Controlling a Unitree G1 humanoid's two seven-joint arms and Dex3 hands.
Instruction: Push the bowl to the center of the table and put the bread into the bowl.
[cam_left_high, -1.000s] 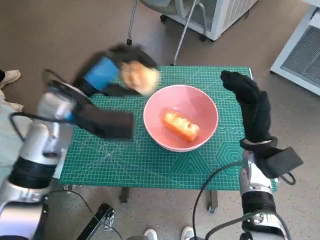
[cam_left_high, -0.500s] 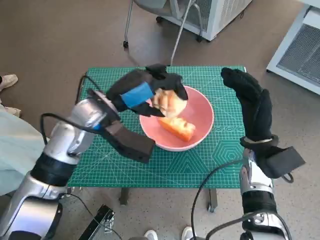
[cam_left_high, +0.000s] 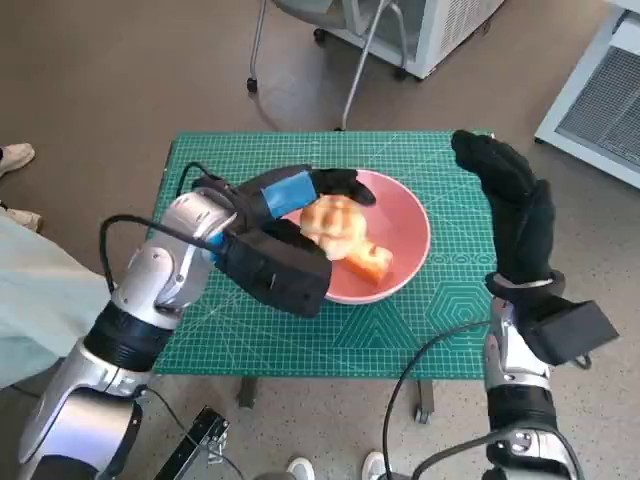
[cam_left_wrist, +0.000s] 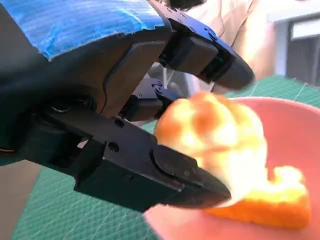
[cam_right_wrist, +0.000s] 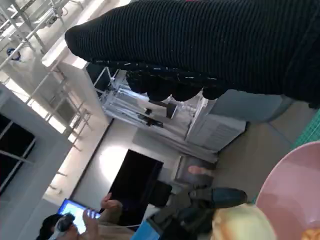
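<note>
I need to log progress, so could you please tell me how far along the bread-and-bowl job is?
Done: the bowl sits near the middle of the table, with one orange bread piece already inside. In hand: the left hand holds a round bun over the bowl. Left: release the bun and withdraw. The right hand hangs open beside the bowl, holding nothing.

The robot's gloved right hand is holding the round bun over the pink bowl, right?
Not quite: the left hand, the one with blue tape, holds the round bun over the pink bowl. The gloved right hand holds nothing. The head view shows it.
</note>
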